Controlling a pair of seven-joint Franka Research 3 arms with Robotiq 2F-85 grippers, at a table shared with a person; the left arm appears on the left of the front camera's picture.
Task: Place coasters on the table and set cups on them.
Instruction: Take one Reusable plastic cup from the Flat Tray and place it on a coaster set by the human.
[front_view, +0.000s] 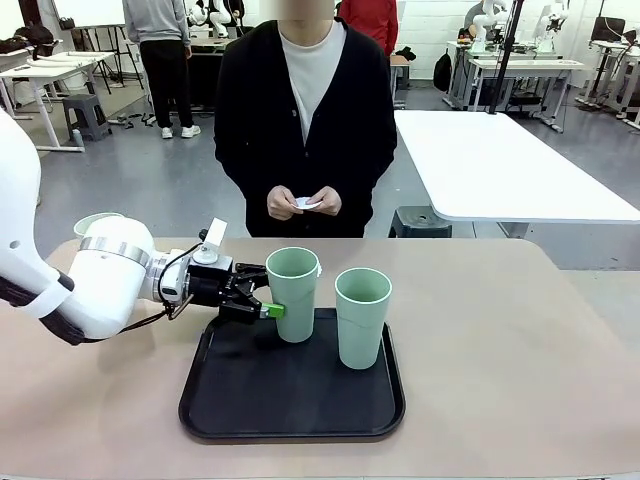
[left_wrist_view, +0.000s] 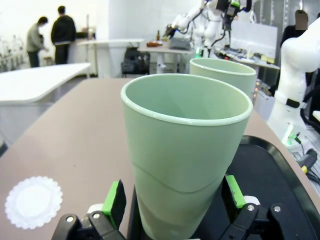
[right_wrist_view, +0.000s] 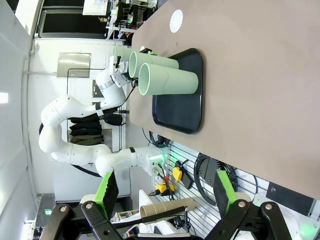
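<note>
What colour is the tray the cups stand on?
Plain black tray, no pattern. It shows best in the front view.

White arm (front_view: 100, 285), black end effector (front_view: 262, 292), green pads (left_wrist_view: 114, 200)

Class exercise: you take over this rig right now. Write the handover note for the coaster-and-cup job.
Left gripper: open, with its pads on either side of the first cup on the black tray. A gap shows beside one pad.
Right gripper: open, empty, held away from the table.
Second cup: standing on the tray.
Third cup: behind the left arm. I cannot tell whether it sits on a coaster.
One coaster lies bare on the table.
The person's hands hold something small and white, probably more coasters.
Done: one coaster laid.
Left: move both tray cups onto coasters.
</note>
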